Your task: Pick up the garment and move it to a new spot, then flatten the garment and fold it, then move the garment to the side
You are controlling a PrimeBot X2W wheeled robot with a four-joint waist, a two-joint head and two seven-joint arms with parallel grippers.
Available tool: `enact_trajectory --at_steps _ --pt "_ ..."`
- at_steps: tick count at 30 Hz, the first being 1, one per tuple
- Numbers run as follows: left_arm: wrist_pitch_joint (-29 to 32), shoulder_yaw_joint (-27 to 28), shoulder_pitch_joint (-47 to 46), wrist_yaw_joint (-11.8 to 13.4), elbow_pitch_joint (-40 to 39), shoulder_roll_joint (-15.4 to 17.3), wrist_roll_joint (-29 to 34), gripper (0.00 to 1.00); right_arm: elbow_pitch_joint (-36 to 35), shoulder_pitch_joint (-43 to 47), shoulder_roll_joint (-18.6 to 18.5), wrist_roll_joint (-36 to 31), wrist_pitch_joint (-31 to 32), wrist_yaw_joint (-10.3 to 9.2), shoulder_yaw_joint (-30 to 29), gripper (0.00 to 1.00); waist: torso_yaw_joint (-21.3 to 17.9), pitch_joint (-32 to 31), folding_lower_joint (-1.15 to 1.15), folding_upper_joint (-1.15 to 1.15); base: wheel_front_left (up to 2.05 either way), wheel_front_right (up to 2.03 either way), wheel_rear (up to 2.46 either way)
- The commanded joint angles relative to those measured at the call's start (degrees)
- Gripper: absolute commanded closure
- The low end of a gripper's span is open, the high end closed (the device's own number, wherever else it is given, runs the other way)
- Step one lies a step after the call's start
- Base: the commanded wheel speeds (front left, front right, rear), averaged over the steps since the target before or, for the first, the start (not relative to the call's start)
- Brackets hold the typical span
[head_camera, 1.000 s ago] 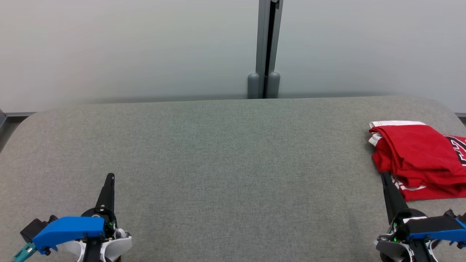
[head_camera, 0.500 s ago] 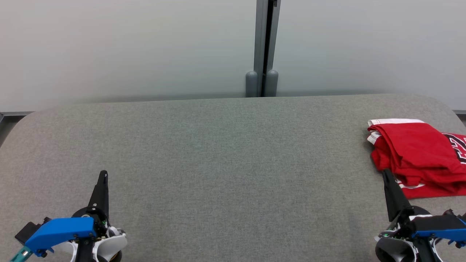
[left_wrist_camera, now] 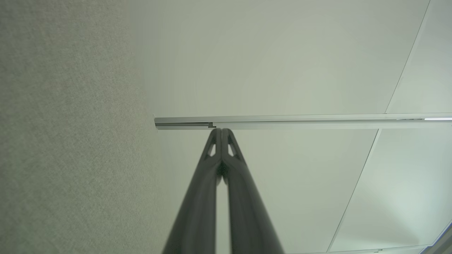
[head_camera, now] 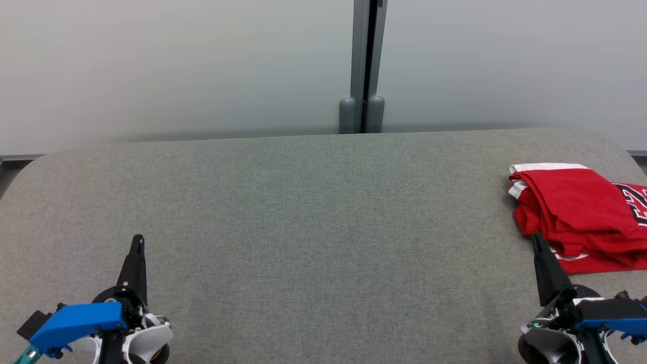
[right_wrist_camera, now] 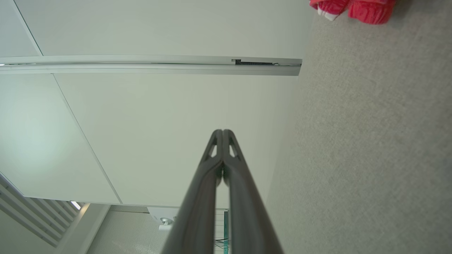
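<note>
A red garment (head_camera: 581,215) with white trim and black lettering lies folded at the right edge of the grey padded table (head_camera: 313,227); a corner of the garment (right_wrist_camera: 353,8) shows at the top of the right wrist view. My right gripper (head_camera: 535,238) is shut and holds nothing, its tip just in front of the garment's near left corner. At the lower left my left gripper (head_camera: 137,238) is shut and holds nothing, far from the garment. In both wrist views the fingertips (left_wrist_camera: 221,131) (right_wrist_camera: 222,132) are pressed together.
A pale wall with a grey vertical post (head_camera: 363,65) stands behind the table's far edge. The table's rounded corners lie at far left and far right. Bare grey fabric stretches between my two grippers.
The whole view has shifted slightly. Both grippers sit a little higher than before, the left one also slightly further left. The garment lies as it did.
</note>
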Motion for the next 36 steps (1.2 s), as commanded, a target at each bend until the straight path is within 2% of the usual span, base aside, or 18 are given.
enact_trajectory --at_steps 1,36 --pt "0.14 0.03 -0.44 -0.35 -0.26 -0.14 0.09 1.0 -0.17 -0.84 -0.44 0.15 0.2 0.02 -0.17 1.0 0.0 0.0 0.0 0.0 0.0 0.0 0.0" --pt "0.29 0.22 -0.46 -0.35 -0.26 -0.25 0.3 1.0 -0.17 -0.84 -0.44 0.16 0.19 0.02 -0.16 1.0 0.0 0.0 0.0 0.0 0.0 0.0 0.0"
